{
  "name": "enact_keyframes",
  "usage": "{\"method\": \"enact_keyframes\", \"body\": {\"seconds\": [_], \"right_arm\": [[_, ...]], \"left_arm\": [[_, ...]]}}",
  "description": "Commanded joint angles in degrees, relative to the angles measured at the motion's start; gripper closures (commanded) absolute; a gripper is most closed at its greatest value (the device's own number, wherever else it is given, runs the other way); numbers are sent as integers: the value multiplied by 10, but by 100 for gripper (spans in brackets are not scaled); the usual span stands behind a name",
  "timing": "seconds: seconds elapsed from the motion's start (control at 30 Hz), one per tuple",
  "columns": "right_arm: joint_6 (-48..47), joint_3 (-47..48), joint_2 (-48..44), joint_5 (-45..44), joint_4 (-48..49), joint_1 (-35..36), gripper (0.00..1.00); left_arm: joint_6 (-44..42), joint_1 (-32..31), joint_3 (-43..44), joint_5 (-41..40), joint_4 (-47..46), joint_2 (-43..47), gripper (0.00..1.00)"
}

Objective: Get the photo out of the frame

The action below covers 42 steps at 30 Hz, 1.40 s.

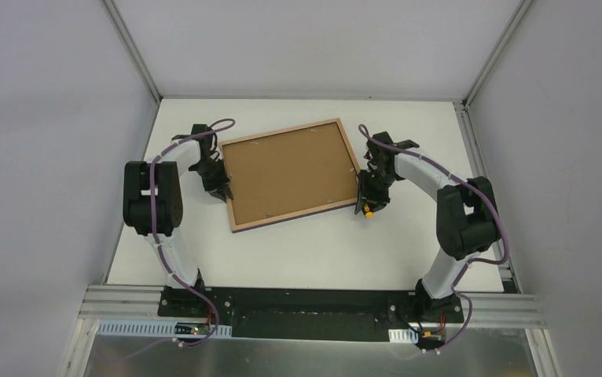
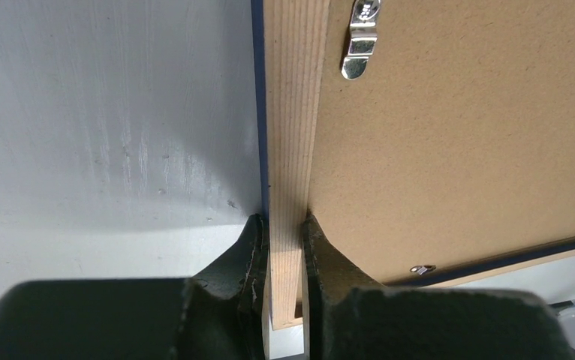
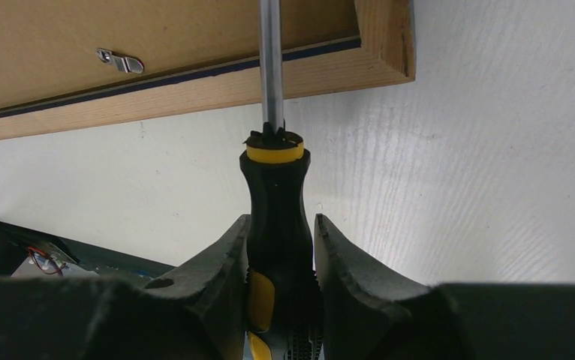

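The frame (image 1: 298, 215) lies face down on the white table, light wood rim up, with the brown backing board (image 1: 290, 173) in it. The photo is hidden under the board. My left gripper (image 1: 221, 187) is shut on the frame's left rim (image 2: 292, 112) near its near corner, one finger on the outside and one on the board side (image 2: 287, 225). My right gripper (image 1: 367, 196) is shut on a black-and-yellow screwdriver (image 3: 277, 202). Its steel shaft (image 3: 271, 60) reaches over the frame's right corner (image 3: 382, 45) onto the backing board.
Small metal turn clips hold the board: one by the left rim, one at the near edge (image 2: 422, 268) and one near the screwdriver (image 3: 119, 60). White walls enclose the table (image 1: 321, 251) on the sides and back. A metal rail (image 1: 306, 302) runs along the near edge.
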State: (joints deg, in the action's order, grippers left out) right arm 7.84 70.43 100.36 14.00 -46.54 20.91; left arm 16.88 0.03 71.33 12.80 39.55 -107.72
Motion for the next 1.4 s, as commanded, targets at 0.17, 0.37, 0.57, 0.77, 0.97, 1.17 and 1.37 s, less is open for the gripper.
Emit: {"method": "enact_keyframes", "body": {"seconds": [0.17, 0.37, 0.57, 0.77, 0.97, 1.17, 1.37], "right_arm": [[-3, 15, 12, 3, -25, -7, 100], [-6, 89, 82, 28, -24, -7, 100], [-23, 225, 187, 56, -65, -7, 100], [-34, 192, 135, 26, -79, -12, 100], [-17, 133, 44, 15, -69, -14, 100], [-2, 90, 5, 23, -63, -14, 100], [-4, 62, 6, 31, -50, -14, 100]], "left_arm": [[-40, 2, -27, -67, 15, 12, 100], [-45, -15, -32, -68, 14, 14, 100], [-49, -25, -35, -72, 11, 14, 100], [-50, -27, -32, -74, 11, 13, 100], [-49, -27, -31, -74, 11, 12, 100], [-47, -27, -31, -71, 11, 7, 100], [-47, -27, -30, -70, 12, 5, 100]]}}
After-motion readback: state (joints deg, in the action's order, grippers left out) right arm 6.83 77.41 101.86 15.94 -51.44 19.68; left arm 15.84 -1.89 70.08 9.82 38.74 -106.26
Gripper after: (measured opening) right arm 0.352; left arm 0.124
